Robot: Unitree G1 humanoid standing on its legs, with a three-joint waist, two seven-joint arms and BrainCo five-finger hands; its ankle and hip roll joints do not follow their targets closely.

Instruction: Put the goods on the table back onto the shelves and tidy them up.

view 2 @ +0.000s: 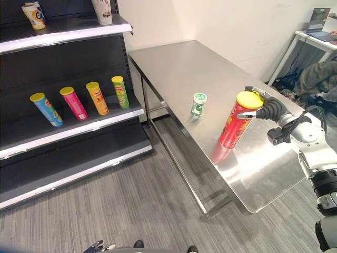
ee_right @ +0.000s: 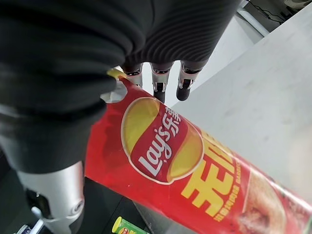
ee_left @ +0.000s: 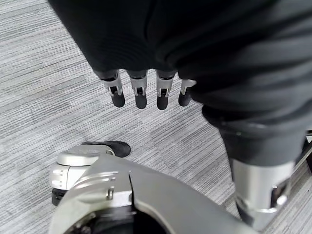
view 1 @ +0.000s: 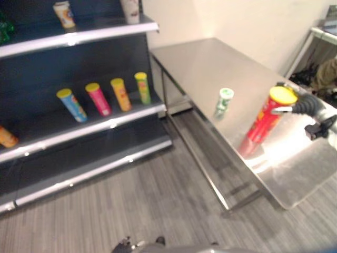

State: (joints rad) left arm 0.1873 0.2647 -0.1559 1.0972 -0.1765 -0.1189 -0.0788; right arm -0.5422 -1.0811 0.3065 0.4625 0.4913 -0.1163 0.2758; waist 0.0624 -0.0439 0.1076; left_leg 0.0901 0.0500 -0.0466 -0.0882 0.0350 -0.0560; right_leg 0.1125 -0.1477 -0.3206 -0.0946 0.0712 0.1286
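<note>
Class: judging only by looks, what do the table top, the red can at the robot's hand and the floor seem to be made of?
Table top: probably brushed stainless steel, since it mirrors the cans dully.
Red can, with the right hand at its top: likely cardboard with a glossy printed wrap and a yellow, plastic-looking lid.
Floor: grey, streaked like carpet or vinyl; cannot tell which.

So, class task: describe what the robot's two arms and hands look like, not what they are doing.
Each arm is silver-grey metal. The right hand and the left hand have silver fingers with dark tips; a dark ribbed cover wraps the back of each hand and the wrist. A small black block sits on the right forearm behind the wrist.
</note>
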